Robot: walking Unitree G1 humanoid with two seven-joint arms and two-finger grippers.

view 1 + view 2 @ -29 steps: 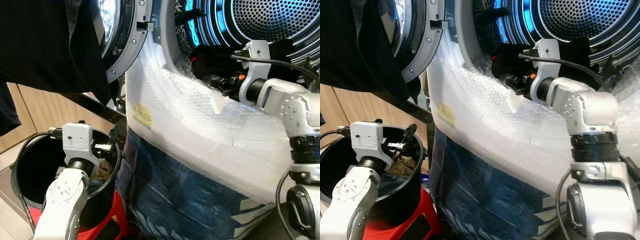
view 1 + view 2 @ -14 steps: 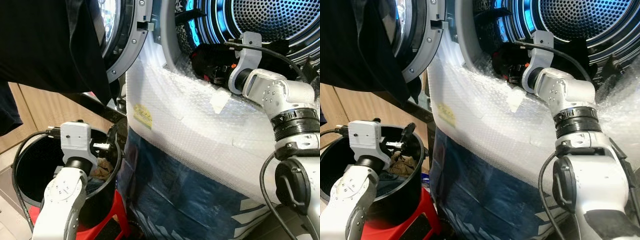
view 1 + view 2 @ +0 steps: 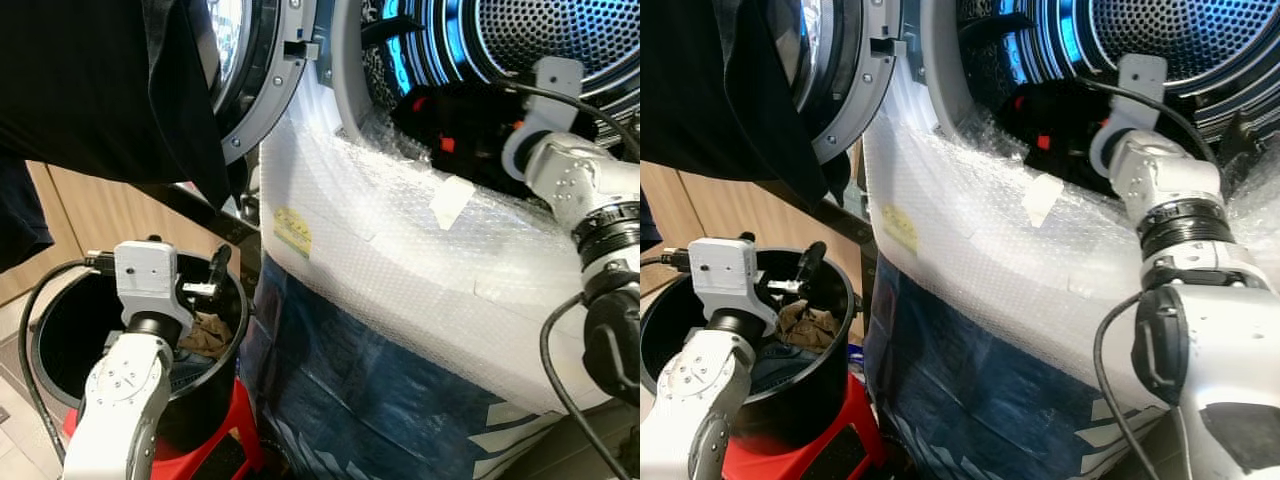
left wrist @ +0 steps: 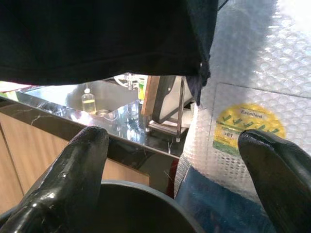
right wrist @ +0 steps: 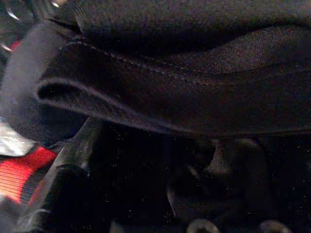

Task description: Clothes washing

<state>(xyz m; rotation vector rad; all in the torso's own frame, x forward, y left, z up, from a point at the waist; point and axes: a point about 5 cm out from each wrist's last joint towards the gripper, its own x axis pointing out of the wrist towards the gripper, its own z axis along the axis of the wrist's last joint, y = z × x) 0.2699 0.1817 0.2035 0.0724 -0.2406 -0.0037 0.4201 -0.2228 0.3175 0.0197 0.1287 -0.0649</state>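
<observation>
Key relation: the dark garment (image 3: 470, 130) lay bunched at the lower lip of the drum opening (image 3: 560, 40), straight ahead of the right claw (image 3: 455, 140); from that lip the way into the drum ran up and back, away from the robot.
Nearer arm: the right, reaching over the bubble-wrapped front (image 3: 400, 250) of the washing machine; the left arm was low and well apart from the drum.
Garment long axis: could not be told, the cloth was a crumpled mass with a folded, stitched hem (image 5: 160, 92) pressed close to the right wrist camera.
Right claw: buried in or against the dark cloth; its spread, and whether it gripped the cloth, could not be told from these views.
Left claw (image 3: 205, 285): fingers (image 4: 63, 179) spread wide apart with nothing between them, poised just above the rim of the black bucket (image 3: 60, 300).
Bucket contents: a brownish piece of cloth (image 3: 205, 330) lay inside, just below the left claw, not touched.
Bucket support: a red stool (image 3: 215, 440) beside the machine.
Door (image 3: 255, 70): swung open to the left, a black garment (image 3: 90, 90) hanging in front of it.
Judgement: next move likely a push or release of the dark garment deeper into the drum.
</observation>
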